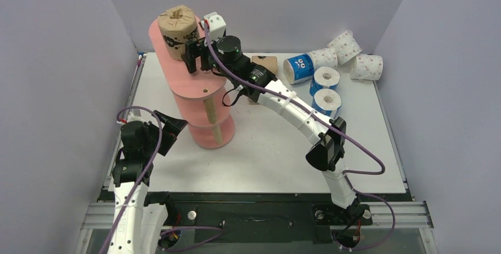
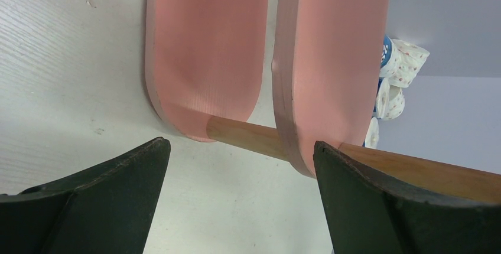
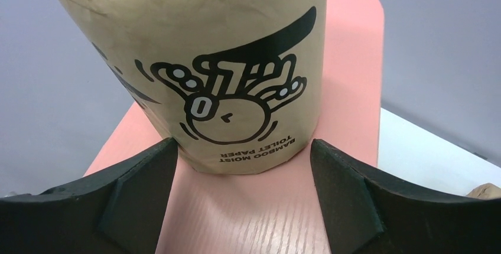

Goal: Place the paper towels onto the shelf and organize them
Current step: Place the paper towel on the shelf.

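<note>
The salmon-pink shelf [image 1: 204, 97] stands left of the table's middle. One brown toilet paper roll with black print [image 1: 177, 28] stands upright on its top board [image 3: 351, 82]. My right gripper [image 1: 197, 55] hovers over that board, open, its fingertips either side of the foot of the brown roll [image 3: 207, 71] without clamping it. Low at the shelf's left, my left gripper [image 1: 172, 126] is open and empty, facing a wooden post [image 2: 248, 137] between the lower boards [image 2: 207, 47]. Blue rolls [image 1: 325, 78] and pink-dotted white rolls [image 1: 366, 67] lie at the back right.
A brown roll [image 1: 266, 62] sits behind the right arm, partly hidden. The right arm [image 1: 295, 112] stretches diagonally across the table. Grey walls enclose the left, back and right sides. The white tabletop [image 1: 266, 159] lies bare in front of the shelf.
</note>
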### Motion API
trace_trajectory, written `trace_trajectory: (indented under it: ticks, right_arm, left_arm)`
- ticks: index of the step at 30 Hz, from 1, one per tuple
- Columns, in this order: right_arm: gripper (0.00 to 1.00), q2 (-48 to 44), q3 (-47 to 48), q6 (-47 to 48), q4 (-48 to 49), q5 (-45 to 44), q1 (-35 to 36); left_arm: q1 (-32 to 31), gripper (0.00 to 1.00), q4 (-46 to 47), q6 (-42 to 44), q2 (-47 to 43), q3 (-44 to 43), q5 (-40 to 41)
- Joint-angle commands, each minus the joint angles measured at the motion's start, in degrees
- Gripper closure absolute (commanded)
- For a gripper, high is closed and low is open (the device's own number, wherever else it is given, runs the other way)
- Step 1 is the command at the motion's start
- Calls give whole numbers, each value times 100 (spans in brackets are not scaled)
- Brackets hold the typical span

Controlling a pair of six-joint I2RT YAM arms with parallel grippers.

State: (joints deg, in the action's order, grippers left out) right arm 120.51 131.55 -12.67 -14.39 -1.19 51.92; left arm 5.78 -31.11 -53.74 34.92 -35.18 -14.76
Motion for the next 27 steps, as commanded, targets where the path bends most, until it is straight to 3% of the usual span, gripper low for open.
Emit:
trace_trajectory:
  ticks: [1,11,22,26,27]
  right_arm:
    - [22,206,227,-175,262,-322,-144]
    - [21,206,194,-175,405,-233,-162]
    - [17,-771,-302,-111,316,191,44]
    - [17,-1607,-1131,-203,409,241,112]
    - [17,-2046,-1716,-276,628,226,115]
  left_arm:
    - [19,9,68,91,-64,20,67]
    - [21,9,92,113,-45,13,79]
    - [25,9,50,128,-138,-114,0]
    - [19,9,-69,143,-217,-205,-19]
    - [15,9,-105,144,-229,-211,-41]
